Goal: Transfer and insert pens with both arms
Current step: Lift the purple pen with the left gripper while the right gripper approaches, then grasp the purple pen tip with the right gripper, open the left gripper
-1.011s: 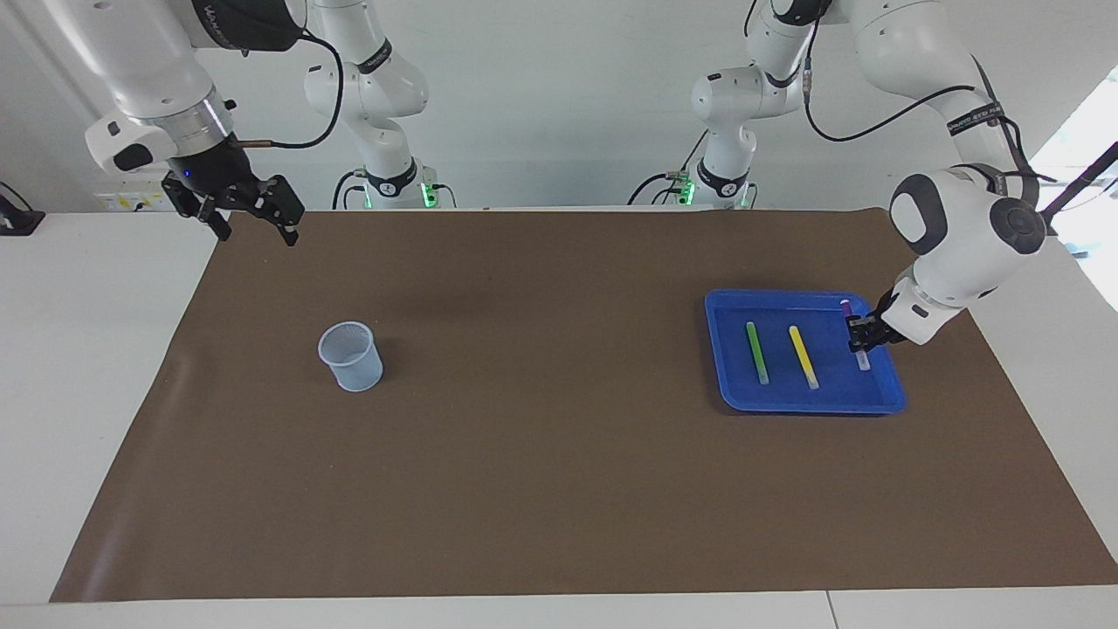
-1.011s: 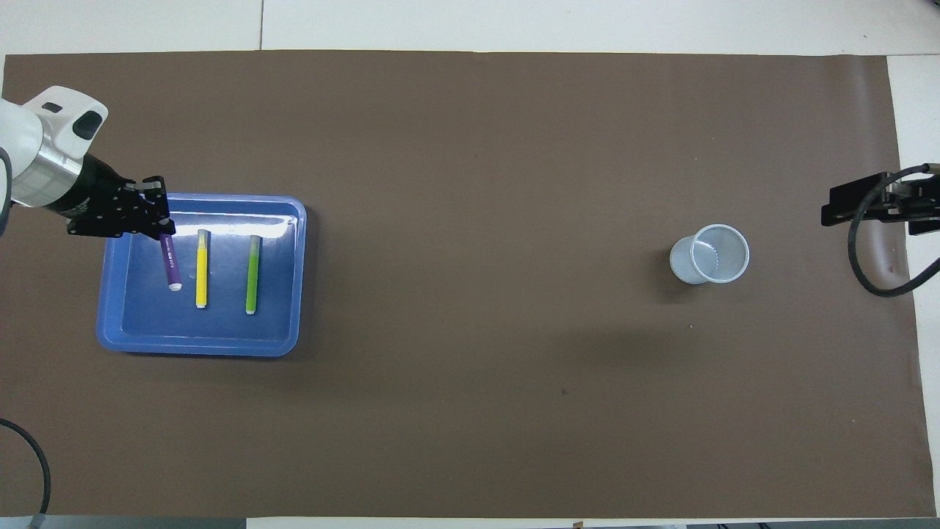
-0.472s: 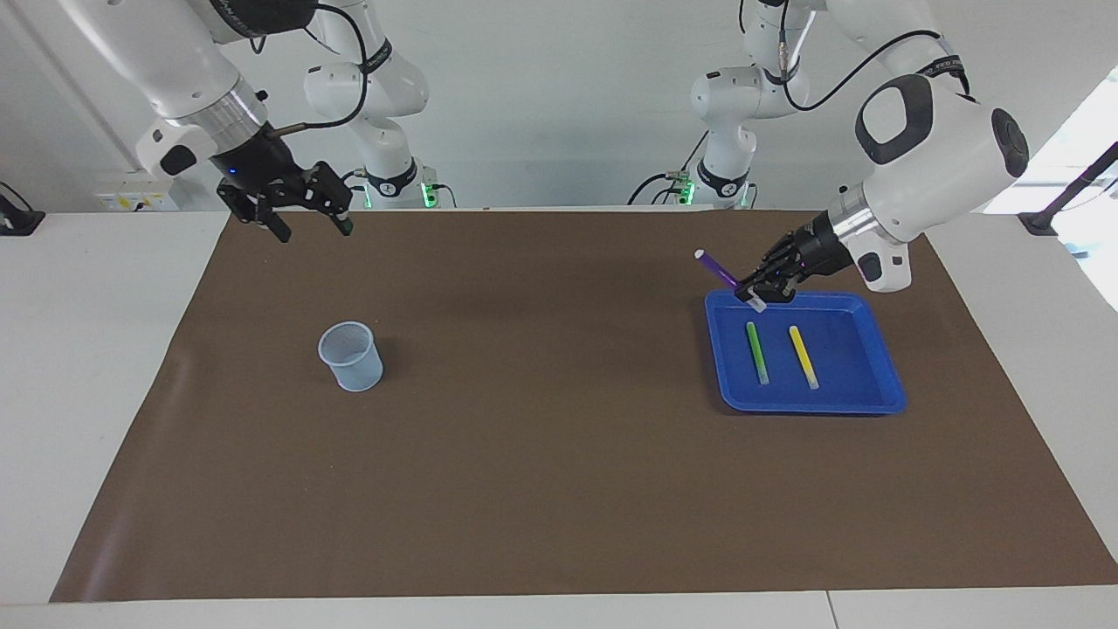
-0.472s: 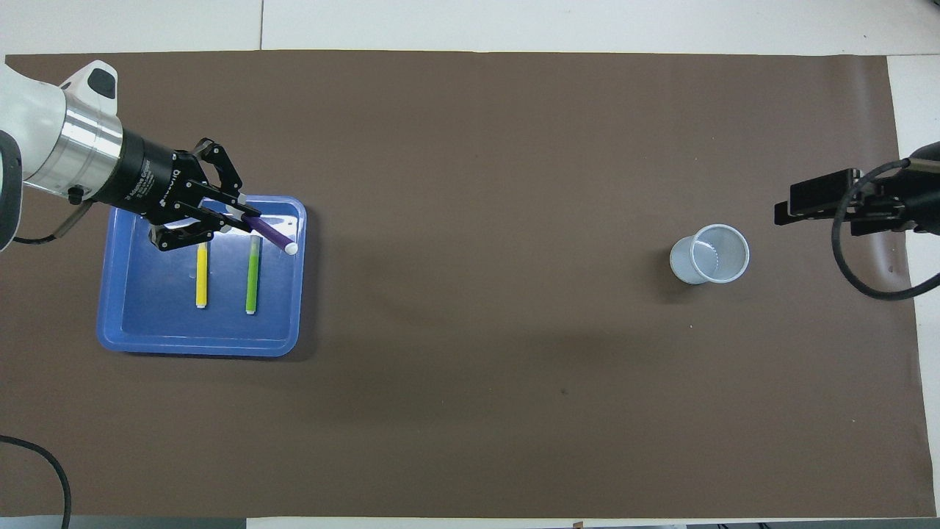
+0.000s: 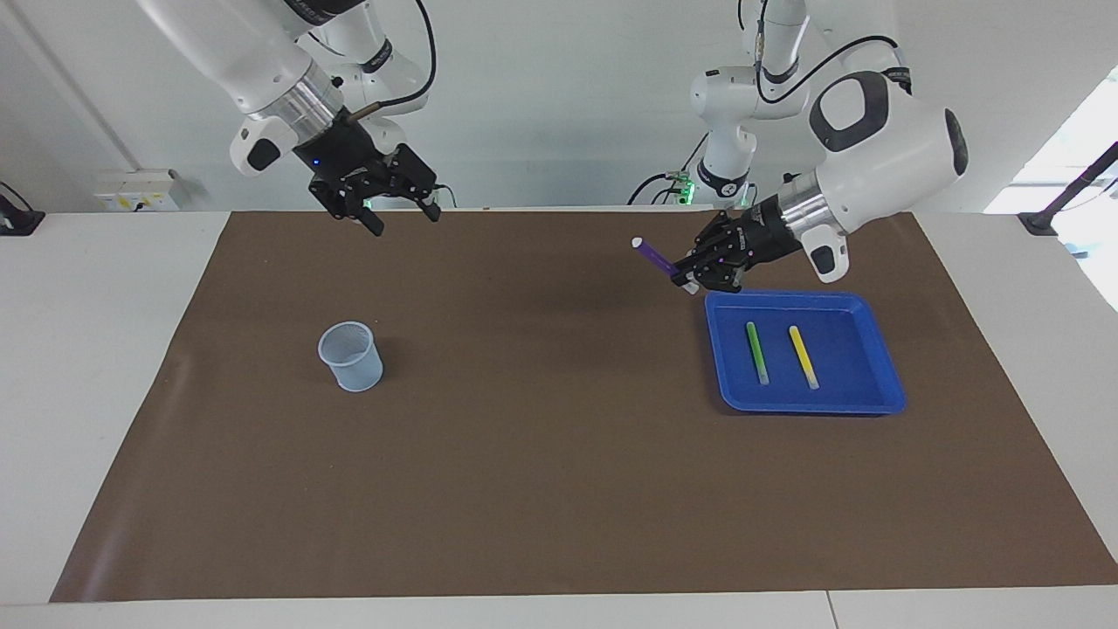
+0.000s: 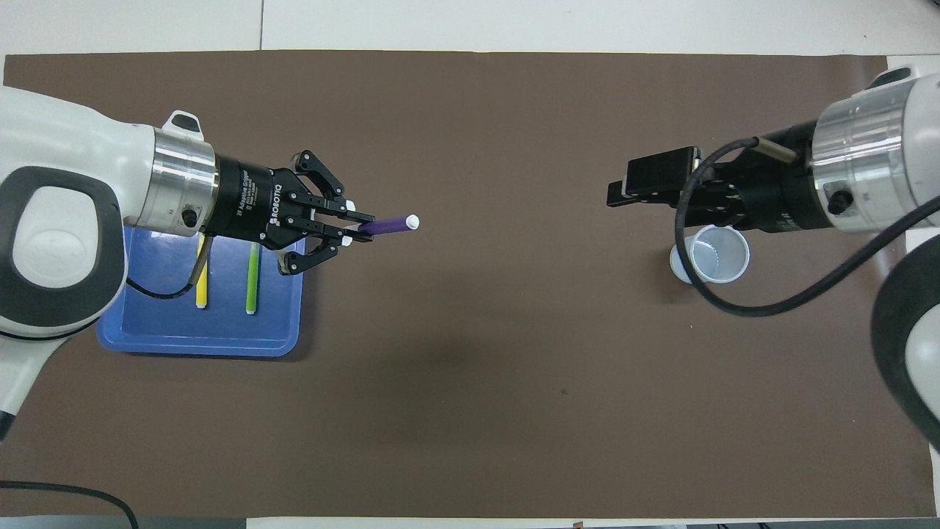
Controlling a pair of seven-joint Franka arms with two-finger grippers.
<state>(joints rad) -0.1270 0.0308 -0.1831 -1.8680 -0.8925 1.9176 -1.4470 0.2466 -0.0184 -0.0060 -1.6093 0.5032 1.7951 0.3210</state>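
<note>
Facing view shows the left gripper (image 5: 690,278) clamped on the purple pen (image 5: 653,257), raised over the brown mat (image 5: 541,489) just off the blue tray (image 5: 873,397), toward the worktop's middle. The pen is gripped near one end, with most of its barrel and a whitish end jutting free toward the right arm; I judge this leaves room for a second grasp, as for a handover. The right gripper (image 5: 400,214) hangs over the mat near the edge at the robots' end, fingers spread and holding nothing. The green pen (image 5: 756,352) and yellow pen (image 5: 803,356) lie side by side, apart, in the tray toward the left arm's end. The pale cup (image 5: 351,355) stands upright toward the right arm's end, probably the insertion target. Nothing stands between the two grippers. The two slimmer arms (image 5: 729,122) wait at that same edge.
</note>
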